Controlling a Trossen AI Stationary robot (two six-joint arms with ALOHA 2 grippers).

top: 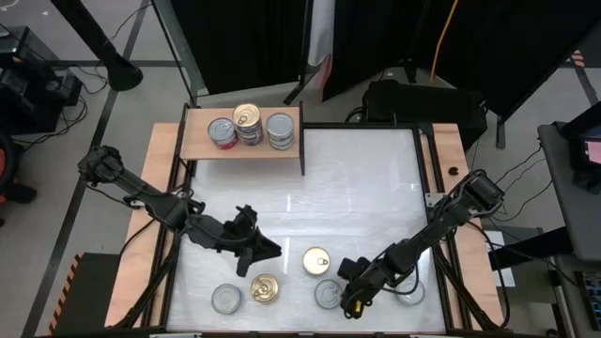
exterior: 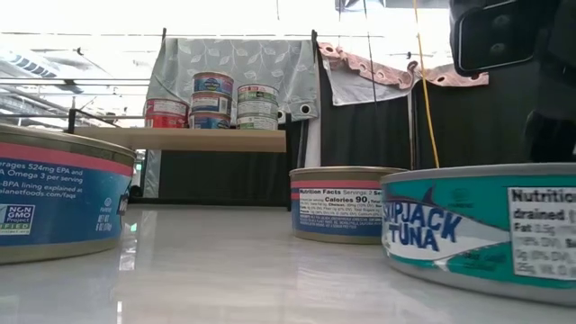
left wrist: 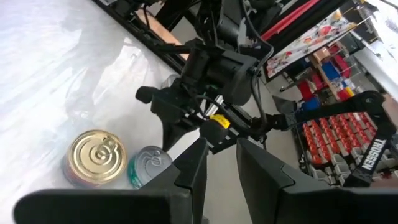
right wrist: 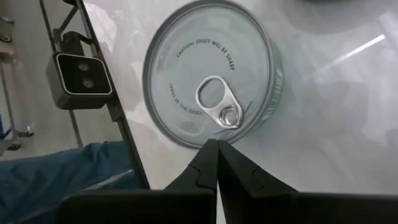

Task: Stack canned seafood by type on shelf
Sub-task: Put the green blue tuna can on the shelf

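The shelf (top: 197,145) stands at the table's far left and carries a red-labelled can (top: 222,131), a gold-lidded stack (top: 248,120) and a silver-lidded stack (top: 280,130). Loose cans rest on their bases near the front edge: two gold-lidded cans (top: 316,261) (top: 266,288) and silver-lidded ones (top: 225,299) (top: 410,293). My right gripper (right wrist: 216,146) is shut, slanting down at the right rim of a teal skipjack can (right wrist: 208,71) (top: 328,293). My left gripper (left wrist: 219,163) hovers above the table's left middle, open by a narrow gap, with nothing between its fingers. My right gripper's shut fingertips stand at the skipjack can lid's rim (right wrist: 198,144), slanting down from the table's right. I cannot tell whether they touch it. The can sits flat on the table.
The table-height camera (right wrist: 78,74) sits just beyond the near rail, close to the skipjack can. A dark rail frames the white tabletop (top: 357,188), whose middle and far right are bare. My two arms stand apart, only the right one low at the near cans.
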